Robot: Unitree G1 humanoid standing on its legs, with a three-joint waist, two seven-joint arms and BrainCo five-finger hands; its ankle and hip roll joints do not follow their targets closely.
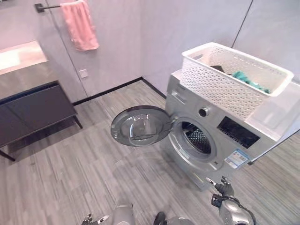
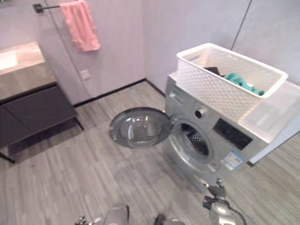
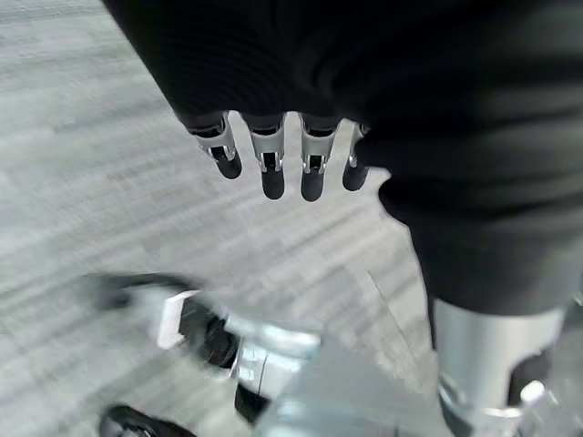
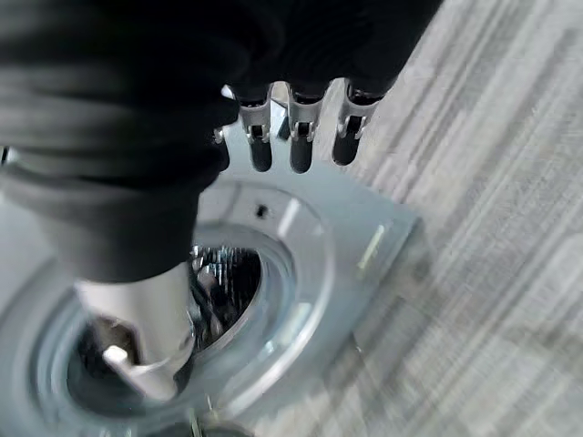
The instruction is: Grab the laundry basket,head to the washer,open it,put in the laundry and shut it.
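Hanging empty, fingers relaxed: right hand [image 1: 224, 188] low before the washer [image 1: 213, 140], left hand [image 1: 93, 219] well apart. Door [image 1: 139, 125] open; laundry basket [image 1: 233, 77] with laundry [image 1: 248, 79] on top, above right hand.

The washer [image 1: 211, 136] is cased in smooth silver-grey metal with a dull sheen, and its open door [image 1: 139, 125] is glazed with glossy glass. The basket [image 1: 234, 77] is moulded in white perforated plastic. Soft pink cloth is seen in the towel [image 1: 80, 24]. The floor [image 1: 70, 178] is laid in matt grey wood-grain planks.
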